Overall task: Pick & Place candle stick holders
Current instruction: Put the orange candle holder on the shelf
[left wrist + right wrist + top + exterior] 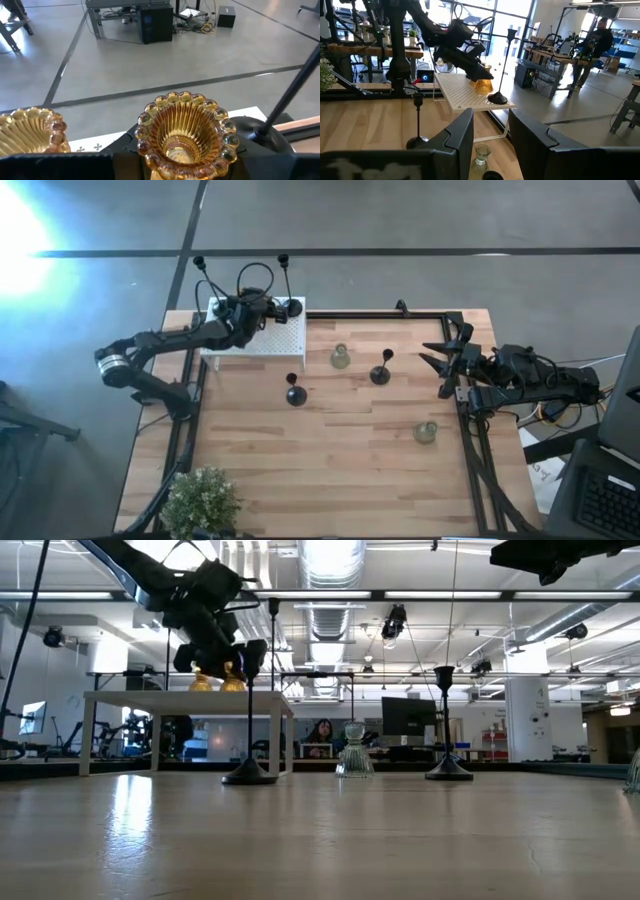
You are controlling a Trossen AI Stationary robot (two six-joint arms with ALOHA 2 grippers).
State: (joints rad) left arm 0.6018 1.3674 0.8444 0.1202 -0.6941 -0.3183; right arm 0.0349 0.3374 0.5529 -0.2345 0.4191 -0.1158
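The wooden tabletop (330,470) is carrying a white perforated box (262,340) at its far edge. The left tool (252,308) is hovering over the box, at two amber holders (184,135); whether it is clenched cannot be told. A black holder (497,97) is standing on the box. Two black holders (295,393) and two pale glass holders (340,358) are standing apart on the tabletop. The right tool (440,360) is waiting released at the right edge.
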